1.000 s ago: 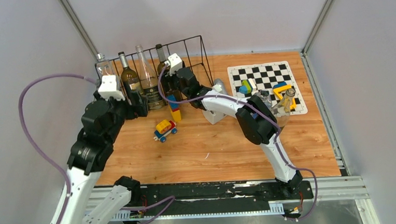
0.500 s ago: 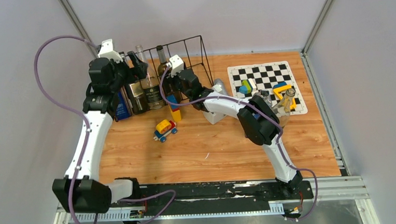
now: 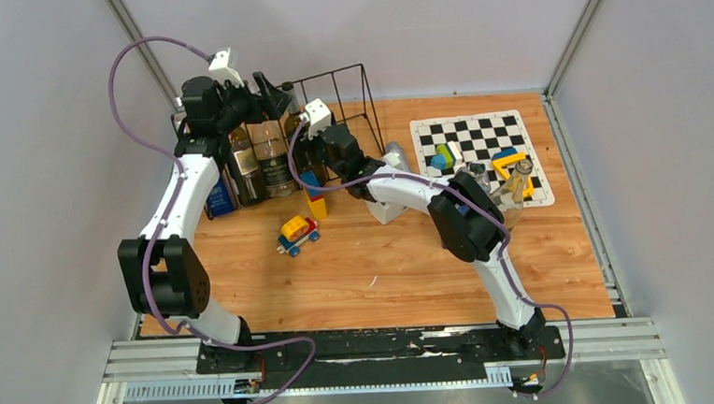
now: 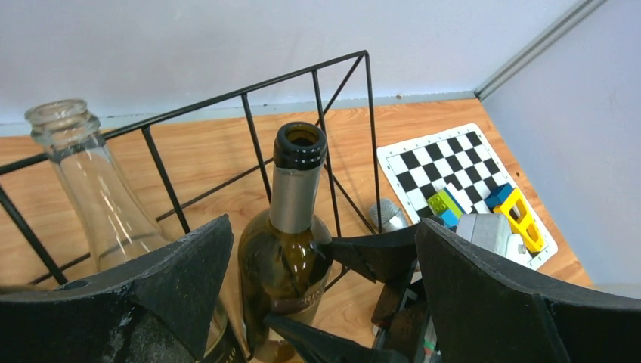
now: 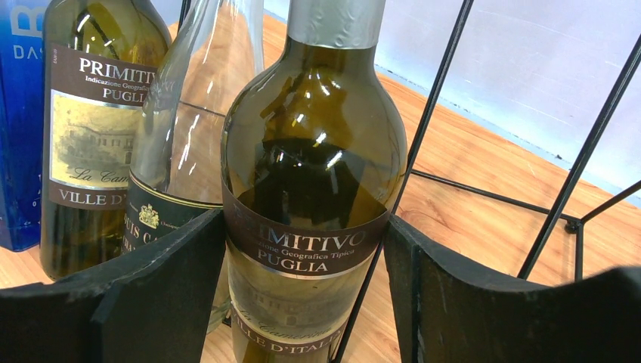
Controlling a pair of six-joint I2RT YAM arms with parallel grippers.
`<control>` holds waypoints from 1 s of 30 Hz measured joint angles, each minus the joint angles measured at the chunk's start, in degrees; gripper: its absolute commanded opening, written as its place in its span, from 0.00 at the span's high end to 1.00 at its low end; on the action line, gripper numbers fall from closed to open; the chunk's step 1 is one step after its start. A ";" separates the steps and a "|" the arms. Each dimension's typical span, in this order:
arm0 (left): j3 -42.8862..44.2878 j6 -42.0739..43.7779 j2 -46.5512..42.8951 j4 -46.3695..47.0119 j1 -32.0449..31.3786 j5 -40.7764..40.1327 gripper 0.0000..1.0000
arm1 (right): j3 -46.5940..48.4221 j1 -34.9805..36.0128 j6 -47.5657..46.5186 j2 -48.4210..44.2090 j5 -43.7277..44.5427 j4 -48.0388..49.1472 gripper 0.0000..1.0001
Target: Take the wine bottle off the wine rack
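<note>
While the left gripper hangs open above the bottle necks, its two black fingers spread wide and holding nothing, the right gripper is closed on the wine bottle, with a finger pressed against each side of the body at the top edge of the label. That bottle is dark olive glass with a silver foil neck and an uncorked mouth (the label reads "PRIMITIVO PUGLIA"). It stands upright inside the wine rack, a black wire frame at the far left of the wooden worktop. Its base is out of view, so I cannot tell whether it rests on the rack. It is the rightmost bottle in the row. Just beside it on its left is a clear glass bottle, then a second Primitivo bottle, then a blue bottle at the edge of the right wrist view. In front of the rack a stack of coloured blocks stands just beside the right arm, with a toy car nearer the arm bases. Well apart to the right lies the chessboard mat, carrying more coloured blocks.
</note>
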 measured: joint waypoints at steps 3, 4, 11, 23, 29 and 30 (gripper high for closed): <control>1.62 0.72 2.08 0.55 0.00 1.09 0.04 | 0.00 0.00 -0.02 0.00 0.00 0.00 0.62; 2.05 1.09 2.62 0.72 0.00 1.22 0.05 | 0.00 0.00 -0.02 0.00 0.00 0.00 0.62; 5.27 3.63 6.86 0.85 0.00 1.27 0.15 | 0.00 0.02 -0.02 0.00 -0.02 0.00 0.63; 6.43 3.85 12.55 1.66 0.00 4.22 0.39 | 0.07 0.22 -0.28 0.00 0.00 -0.07 0.63; 6.45 3.80 12.66 3.04 -0.50 6.32 0.48 | 0.17 0.33 -0.37 0.00 0.00 -0.24 0.63; 6.45 3.82 12.66 3.21 -0.59 6.47 0.49 | 0.35 0.35 -0.42 0.00 0.00 -0.50 0.63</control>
